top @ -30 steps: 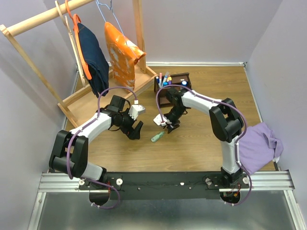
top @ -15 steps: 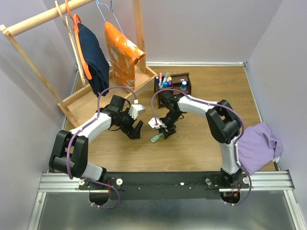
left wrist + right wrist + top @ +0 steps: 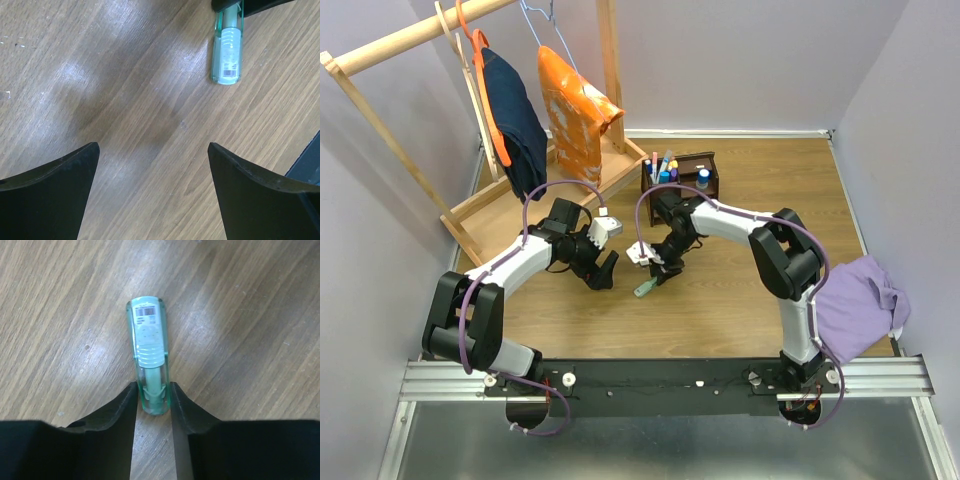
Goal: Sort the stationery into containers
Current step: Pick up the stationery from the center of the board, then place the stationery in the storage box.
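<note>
A pale green translucent eraser stick (image 3: pixel 149 360) lies flat on the wooden table, also in the top view (image 3: pixel 645 288) and the left wrist view (image 3: pixel 228 50). My right gripper (image 3: pixel 152 390) is low over it, its two fingers pressed against the sides of the eraser's near end; it also shows in the top view (image 3: pixel 658 270). My left gripper (image 3: pixel 604 272) is open and empty just left of the eraser, over bare wood (image 3: pixel 152 147). The dark brown organizer (image 3: pixel 712 160) stands behind, with several pens (image 3: pixel 663 165) upright in it.
A pale wooden clothes rack (image 3: pixel 470 205) with a navy garment (image 3: pixel 515 125) and an orange garment (image 3: pixel 575 110) fills the back left. A purple cloth (image 3: pixel 855 300) lies at the right edge by the right arm's base. Lilac walls close in on the left, back and right.
My right gripper moved left and down onto the eraser and its fingers now flank the eraser's end. The left arm has barely moved.
</note>
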Motion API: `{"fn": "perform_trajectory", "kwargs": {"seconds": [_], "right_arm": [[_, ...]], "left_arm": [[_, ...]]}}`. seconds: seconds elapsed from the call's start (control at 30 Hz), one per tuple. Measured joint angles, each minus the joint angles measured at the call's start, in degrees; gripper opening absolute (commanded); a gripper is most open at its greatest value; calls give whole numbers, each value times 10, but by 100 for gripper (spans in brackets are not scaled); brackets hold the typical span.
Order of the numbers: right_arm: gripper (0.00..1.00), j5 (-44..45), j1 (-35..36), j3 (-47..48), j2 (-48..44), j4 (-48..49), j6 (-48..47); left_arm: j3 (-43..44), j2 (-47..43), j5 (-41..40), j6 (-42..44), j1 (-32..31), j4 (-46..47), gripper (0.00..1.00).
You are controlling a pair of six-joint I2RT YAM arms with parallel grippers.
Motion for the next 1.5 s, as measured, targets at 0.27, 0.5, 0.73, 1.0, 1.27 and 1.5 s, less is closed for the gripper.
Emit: {"fn": "perform_trajectory", "kwargs": {"seconds": [0.27, 0.5, 0.73, 1.0, 1.27, 1.5], "right_arm": [[12, -2, 1, -47, -30, 40, 59], [1, 25, 1, -119, -111, 82, 214], [1, 111, -9, -129, -203, 194, 504], [1, 354, -20, -180, -269, 250, 789], [1, 508, -49, -171, -286, 244, 960], [1, 551, -83, -129, -244, 235, 1011]], "left_arm": [[0, 0, 0, -2, 3, 3, 99], [0, -2, 1, -6, 14, 8, 99], [26, 0, 1, -26, 50, 21, 99], [72, 0, -11, -53, 81, 44, 99], [84, 0, -14, -68, 82, 51, 99], [80, -3, -15, -73, 82, 52, 99]]}}
